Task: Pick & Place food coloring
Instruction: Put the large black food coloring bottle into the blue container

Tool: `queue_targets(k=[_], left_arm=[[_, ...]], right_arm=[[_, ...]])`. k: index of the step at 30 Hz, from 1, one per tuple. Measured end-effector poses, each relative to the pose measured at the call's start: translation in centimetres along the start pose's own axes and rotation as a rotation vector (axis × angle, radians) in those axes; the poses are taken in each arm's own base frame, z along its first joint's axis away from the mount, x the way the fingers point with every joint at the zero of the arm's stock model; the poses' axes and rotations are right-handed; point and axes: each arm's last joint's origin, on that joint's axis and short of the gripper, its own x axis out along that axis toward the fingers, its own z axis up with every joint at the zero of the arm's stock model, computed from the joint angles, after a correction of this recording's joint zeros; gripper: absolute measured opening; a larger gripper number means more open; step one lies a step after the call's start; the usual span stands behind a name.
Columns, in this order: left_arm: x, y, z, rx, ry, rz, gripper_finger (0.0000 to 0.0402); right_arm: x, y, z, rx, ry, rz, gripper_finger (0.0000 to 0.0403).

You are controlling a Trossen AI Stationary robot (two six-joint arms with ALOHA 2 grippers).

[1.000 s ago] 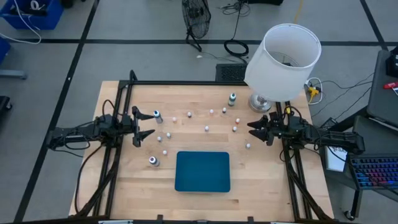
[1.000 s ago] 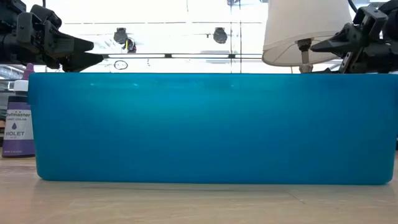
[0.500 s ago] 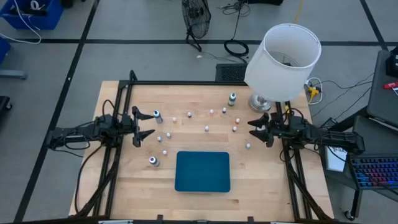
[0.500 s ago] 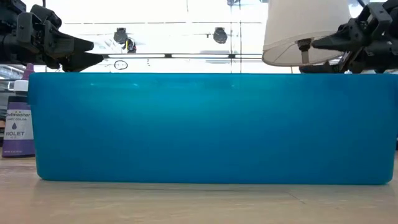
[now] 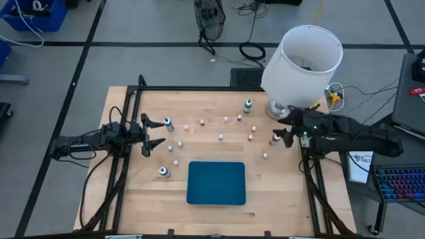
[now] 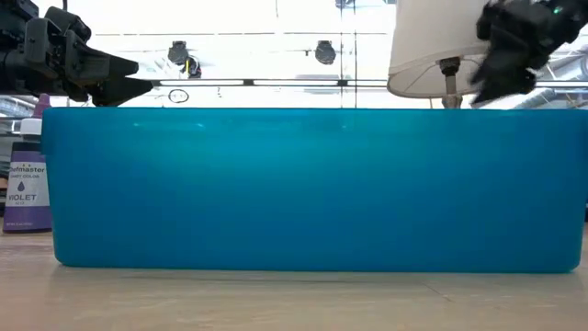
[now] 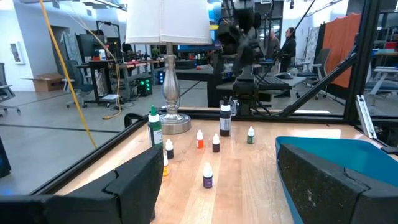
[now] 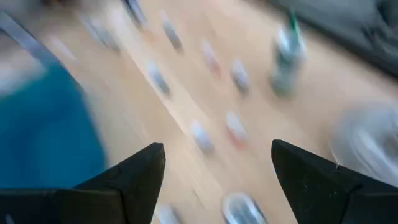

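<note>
The food coloring bottles stand scattered across the table's middle. Most are tiny and white-capped. Larger ones are a green one near the lamp and grey ones. Another bottle stands just in front of my right gripper. A violet bottle shows beside the tray in the low view. My left gripper hovers open by the table's left side, with the bottles ahead of it. My right gripper is open at the right side, above blurred bottles.
A flat dark-blue tray lies near the table's near edge and fills the low view. A big white lampshade on a metal base stands at the far right corner, close behind my right arm. People stand in the room beyond the table.
My right gripper has swung toward the table's far edge and the lamp base and has turned, and it is still moving fast enough to blur. The bottle it had covered now shows beside it. Its fingers stay open. The bottles have not moved.
</note>
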Motion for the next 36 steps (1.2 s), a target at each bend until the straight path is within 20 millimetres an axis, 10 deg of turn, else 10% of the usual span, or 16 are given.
queue_targets(k=[10, 36], left_arm=[[0.0, 0.0, 0.0, 0.0, 0.001, 0.0, 0.031], [0.0, 0.0, 0.0, 0.0, 0.001, 0.001, 0.031]], right_arm=[[5.6, 1.8, 1.0, -0.061, 0.499, -0.257, 0.0283], [9.9, 1.6, -1.3, -0.109, 0.654, -0.369, 0.0283]])
